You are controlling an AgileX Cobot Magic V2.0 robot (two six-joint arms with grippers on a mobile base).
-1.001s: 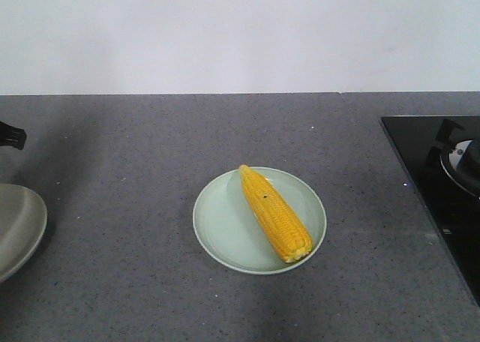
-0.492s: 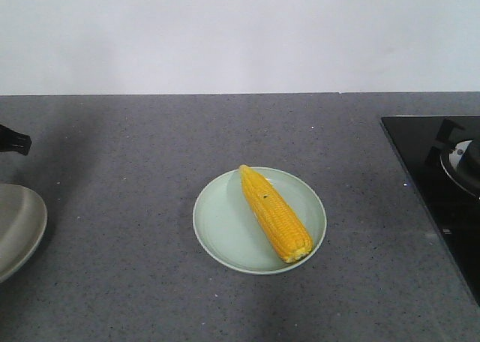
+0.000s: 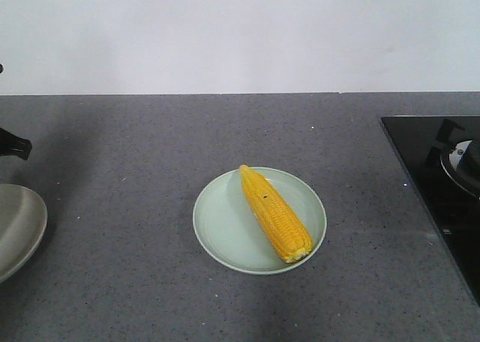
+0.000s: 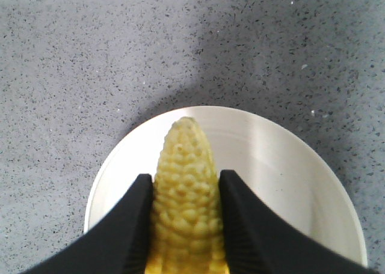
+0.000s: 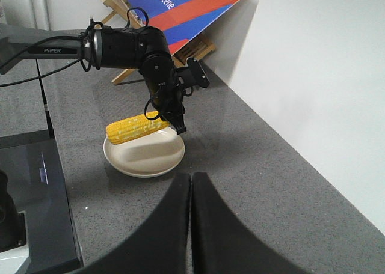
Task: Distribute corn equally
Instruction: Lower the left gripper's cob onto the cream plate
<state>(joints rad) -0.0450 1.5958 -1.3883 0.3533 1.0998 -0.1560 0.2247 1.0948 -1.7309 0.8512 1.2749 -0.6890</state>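
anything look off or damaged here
Nothing spilled or broken. One small oddity: the cob on the green plate has a dark speck on its kernels near the pointed end. The other cob is held in the left gripper over a white plate, not set down.

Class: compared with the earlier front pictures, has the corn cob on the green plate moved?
No. The corn cob lies across the same part of the green plate, tip toward the wall, as before.

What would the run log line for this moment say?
left gripper: shut on corn cob above white plate | right gripper: shut, idle | green plate: one cob
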